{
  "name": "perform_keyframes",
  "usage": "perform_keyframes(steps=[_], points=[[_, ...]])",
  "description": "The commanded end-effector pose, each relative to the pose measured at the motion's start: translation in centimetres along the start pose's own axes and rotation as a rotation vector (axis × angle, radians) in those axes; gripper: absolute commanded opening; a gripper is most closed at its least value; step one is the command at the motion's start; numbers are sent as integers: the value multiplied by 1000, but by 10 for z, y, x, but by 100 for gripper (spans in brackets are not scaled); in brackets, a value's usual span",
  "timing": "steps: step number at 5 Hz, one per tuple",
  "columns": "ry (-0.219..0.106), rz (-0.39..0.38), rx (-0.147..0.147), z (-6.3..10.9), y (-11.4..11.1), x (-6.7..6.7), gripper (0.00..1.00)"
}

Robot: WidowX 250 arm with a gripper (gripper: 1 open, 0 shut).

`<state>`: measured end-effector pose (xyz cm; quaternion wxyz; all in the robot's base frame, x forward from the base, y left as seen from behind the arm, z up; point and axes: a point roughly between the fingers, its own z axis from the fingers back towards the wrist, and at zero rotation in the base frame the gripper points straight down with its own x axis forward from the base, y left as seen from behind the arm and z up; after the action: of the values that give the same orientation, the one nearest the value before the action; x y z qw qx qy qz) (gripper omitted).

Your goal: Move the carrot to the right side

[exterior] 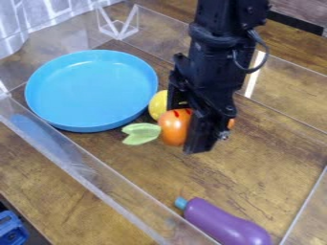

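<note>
The wooden table (128, 177) extends beneath and on every side of the gripper (192, 124), with pale strips on its surface, one of them beyond the gripper on the right of the view.

The robot arm (228, 43), black, enters from the top of the view and reaches down to the gripper, which is found at the middle of the view, pointing downward. A dark cable loops out at its right side.

The blue plate (90, 88), round with a raised rim, sits to the left of the gripper in the view, apart from it.

A clear panel edge (96, 177) runs diagonally below and to the left of the gripper, between it and the lower left corner.

The eggplant (225, 222), purple with a teal cap, lies below the gripper in the view, well apart from it, cap end toward the upper left.

The carrot (173, 125), orange with dark marks, is at the gripper's fingers. Its light green top points left in the view; orange also shows at the right side of the fingers. Condition of gripper: closed on the carrot, gripping it across the body. Clearance between carrot and table cannot be determined.

The lemon (159, 103), yellow, is partly hidden just beside the gripper, between it and the plate.
</note>
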<state>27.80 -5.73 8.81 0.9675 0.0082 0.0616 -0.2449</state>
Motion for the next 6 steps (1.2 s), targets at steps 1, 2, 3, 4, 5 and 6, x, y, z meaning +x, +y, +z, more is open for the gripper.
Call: perform_keyframes(steps=[1, 2, 3, 4, 5, 6], points=[[-96, 14, 18, 22, -6, 14, 0], [-107, 46, 14, 20, -10, 19, 0], [-117, 68, 12, 16, -12, 24, 0], [-134, 68, 3, 14, -9, 27, 0], [-148, 71, -6, 10, -5, 30, 0], [-157, 79, -13, 6, 2, 34, 0]])
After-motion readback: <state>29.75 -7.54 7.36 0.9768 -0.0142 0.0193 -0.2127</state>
